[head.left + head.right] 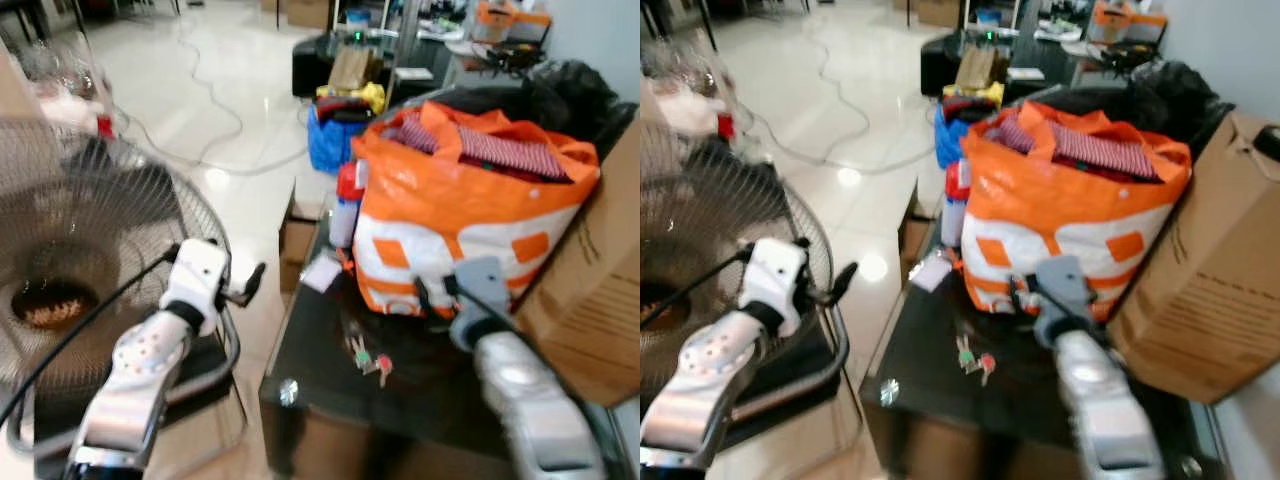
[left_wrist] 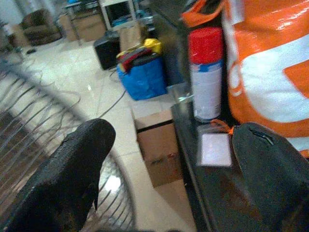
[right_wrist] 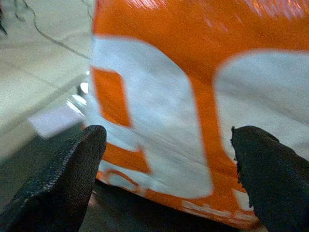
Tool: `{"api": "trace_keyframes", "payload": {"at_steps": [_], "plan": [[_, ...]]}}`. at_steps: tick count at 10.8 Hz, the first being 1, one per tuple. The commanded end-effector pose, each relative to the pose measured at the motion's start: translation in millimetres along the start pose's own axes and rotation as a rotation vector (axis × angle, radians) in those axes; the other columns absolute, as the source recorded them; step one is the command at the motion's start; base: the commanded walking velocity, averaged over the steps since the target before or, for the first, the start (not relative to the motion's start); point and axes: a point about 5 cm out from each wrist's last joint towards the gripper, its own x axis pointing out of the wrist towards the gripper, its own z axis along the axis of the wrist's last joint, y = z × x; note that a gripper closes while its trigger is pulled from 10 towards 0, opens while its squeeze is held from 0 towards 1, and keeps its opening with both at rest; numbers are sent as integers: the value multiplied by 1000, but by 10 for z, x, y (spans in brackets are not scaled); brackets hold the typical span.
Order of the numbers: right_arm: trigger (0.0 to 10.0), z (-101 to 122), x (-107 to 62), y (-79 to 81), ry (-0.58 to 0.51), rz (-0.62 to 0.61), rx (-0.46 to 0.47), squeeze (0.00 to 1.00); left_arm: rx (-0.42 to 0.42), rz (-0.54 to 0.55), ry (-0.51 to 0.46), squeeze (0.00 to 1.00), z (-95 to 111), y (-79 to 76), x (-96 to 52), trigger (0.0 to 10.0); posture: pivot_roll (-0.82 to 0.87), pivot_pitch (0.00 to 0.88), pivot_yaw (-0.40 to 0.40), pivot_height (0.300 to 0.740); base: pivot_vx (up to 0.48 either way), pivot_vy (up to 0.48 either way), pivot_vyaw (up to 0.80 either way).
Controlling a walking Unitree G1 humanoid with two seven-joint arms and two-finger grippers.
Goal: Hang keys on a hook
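Both grippers are seen spread wide and empty. From the left eye view, the right gripper (image 1: pixel 440 290) is held high over the dark table (image 1: pixel 300 370), just in front of the orange bag (image 1: pixel 470 220), while the left gripper (image 1: pixel 245 285) is raised off the table's left edge, before a fan (image 1: pixel 70 250). The keys (image 1: pixel 366 358) lie on the table between the two, nearer the right gripper and toward the robot from its fingertips; their long axis cannot be judged through the blur.

By the right eye view, a cardboard box (image 1: pixel 1210 290) is shown more fully.

A spray can (image 2: pixel 206 72) and a white card (image 2: pixel 215 149) are added by the left wrist view.

Bag fabric is faced in the right wrist view.
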Motion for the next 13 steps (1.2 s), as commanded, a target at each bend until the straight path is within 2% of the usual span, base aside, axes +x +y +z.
{"api": "trace_keyframes", "payload": {"at_steps": [1, 3, 4, 5, 6, 8, 9, 11, 13], "plan": [[10000, -68, 6, -52, 45, 13, -47, 1000, -1, -46, -14, 0, 39, -96, 37, 10000, -69, 0, -36, 740, 0, 0, 0], [10000, -116, 19, -109, 117, 152, -199, 1000, 22, -157, 16, 0, 5, -191, 23, 10000, -88, 0, -30, 740, 0, 0, 0], [10000, -134, 25, -112, 162, 227, -243, 1000, 29, -209, 37, 0, -41, -229, 13, 10000, -109, 0, -28, 740, 0, 0, 0], [10000, -203, 22, -92, 247, 319, -249, 27, 31, -282, 69, 0, -106, -292, 0, 10000, -129, 0, -27, 740, 0, 0, 0], [10000, -258, 38, -45, 312, 401, -259, 0, 30, -399, 122, 0, -186, -400, -38, 10000, -145, 0, -28, 740, 0, 0, 0], [10000, -349, 181, 75, 377, 449, -312, 0, 7, -517, 188, 0, -324, -524, -109, 10000, -163, 0, -44, 740, 0, 0, 0], [10000, -442, 287, 234, 411, 500, -354, 0, 51, -592, 245, 0, -439, -568, -154, 10000, -163, 0, -46, 740, 0, 0, 0], [10000, -630, 328, 437, 452, 559, -376, 0, 67, -653, 283, 0, -470, -585, -230, 10000, -152, 0, -51, 740, 0, 0, 0], [10000, -823, 344, 580, 502, 584, -357, 0, 66, -673, 298, 0, -501, -594, -316, 10000, -154, 0, -51, 740, 0, 0, 0]]}}
